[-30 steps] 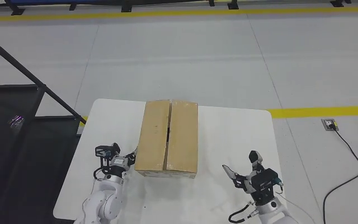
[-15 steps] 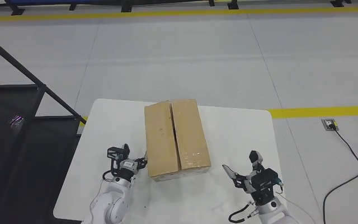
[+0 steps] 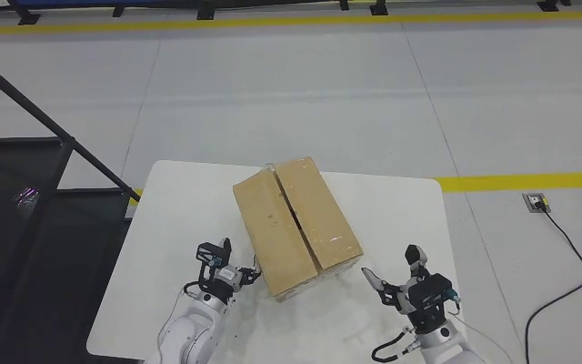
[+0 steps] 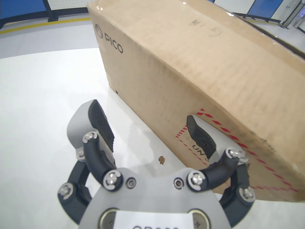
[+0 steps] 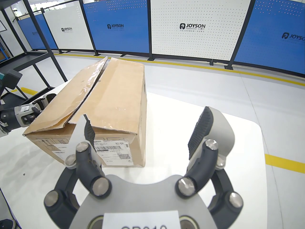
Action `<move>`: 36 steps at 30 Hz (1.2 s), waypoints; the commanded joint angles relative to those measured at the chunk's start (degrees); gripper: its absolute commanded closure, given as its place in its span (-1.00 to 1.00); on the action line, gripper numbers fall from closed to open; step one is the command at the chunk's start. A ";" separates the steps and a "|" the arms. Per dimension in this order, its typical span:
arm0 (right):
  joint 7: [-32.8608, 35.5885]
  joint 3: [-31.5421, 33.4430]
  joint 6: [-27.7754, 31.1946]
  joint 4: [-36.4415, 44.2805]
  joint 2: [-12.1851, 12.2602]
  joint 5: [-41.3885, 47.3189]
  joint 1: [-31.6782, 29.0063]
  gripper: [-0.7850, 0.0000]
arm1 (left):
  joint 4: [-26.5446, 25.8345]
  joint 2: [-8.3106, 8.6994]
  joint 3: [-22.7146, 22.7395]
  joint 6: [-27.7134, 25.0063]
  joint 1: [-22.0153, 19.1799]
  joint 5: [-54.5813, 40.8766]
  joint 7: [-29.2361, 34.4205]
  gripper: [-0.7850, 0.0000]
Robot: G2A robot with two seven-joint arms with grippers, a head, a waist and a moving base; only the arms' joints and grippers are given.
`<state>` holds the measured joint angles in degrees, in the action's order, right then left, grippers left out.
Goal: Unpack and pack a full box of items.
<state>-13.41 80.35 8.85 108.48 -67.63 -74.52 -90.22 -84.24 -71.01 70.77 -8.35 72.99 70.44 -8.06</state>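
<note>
A brown cardboard box (image 3: 296,226) lies skewed on the white table (image 3: 182,209), its top flaps folded down with a narrow gap along the seam. My left gripper (image 3: 247,273) is open at the box's near left corner; in the left wrist view (image 4: 143,114) one finger pad (image 4: 200,137) rests against the box's long side (image 4: 190,55), the other is over bare table. My right gripper (image 3: 389,264) is open near the table's front right, a short way off the box's labelled end (image 5: 114,91). The right wrist view has the left gripper (image 5: 35,106) beside the box.
A black metal rack (image 3: 36,209) stands off the table's left side. Bare table lies to the left of the box and at the far right corner (image 3: 409,209). A fence of blue and white panels (image 5: 190,24) rings the floor beyond.
The left gripper has slid rightward along the front of the table, and the box has swung with it, its near end turning right. The right arm has kept still.
</note>
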 commanded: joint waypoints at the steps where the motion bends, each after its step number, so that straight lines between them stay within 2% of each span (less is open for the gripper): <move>1: 0.00 0.00 0.00 0.00 0.00 0.00 0.00 -1.00 | -0.49 0.08 0.03 -0.85 0.46 0.64 0.37 -1.00; 11: 0.00 0.00 0.00 0.00 0.00 0.00 0.00 -1.00 | -2.09 0.32 -0.52 -5.71 1.51 2.78 0.98 -1.00; 24: 0.00 0.00 0.00 0.00 0.00 0.00 0.00 -1.00 | -2.66 1.39 1.51 -14.30 3.90 5.30 1.00 -1.00; 36: 0.00 0.00 0.00 0.00 0.00 0.00 0.00 -1.00 | -1.78 0.62 -2.29 -13.65 1.45 5.44 -0.14 -1.00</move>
<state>-13.41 80.35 8.85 108.48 -67.63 -74.52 -90.22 -86.17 -70.31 68.95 -21.93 74.74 75.73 -8.18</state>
